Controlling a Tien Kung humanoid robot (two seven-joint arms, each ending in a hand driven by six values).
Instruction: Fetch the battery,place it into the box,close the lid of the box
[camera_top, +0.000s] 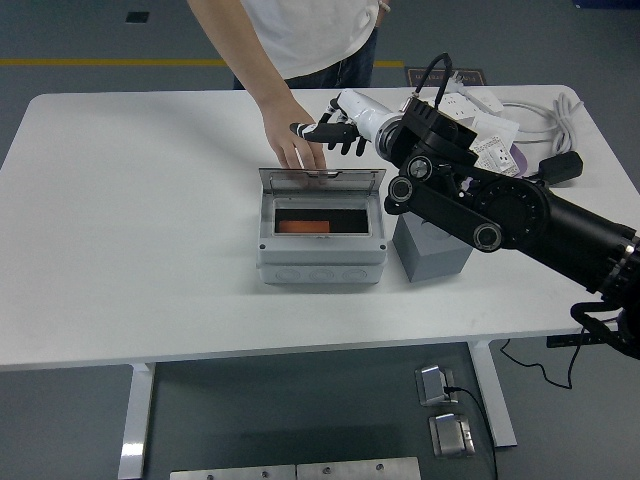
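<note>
A grey box stands at mid table with its clear hinged lid tilted up at the back. An orange battery lies inside the box. My right hand hovers just behind and above the lid's top edge, fingers spread and holding nothing. A person's hand is raised behind the lid, touching its top edge. My left arm is out of view.
A grey block stands right of the box, partly under my right arm. A purple tray with white socket parts, a white cable and a black adapter lie at the back right.
</note>
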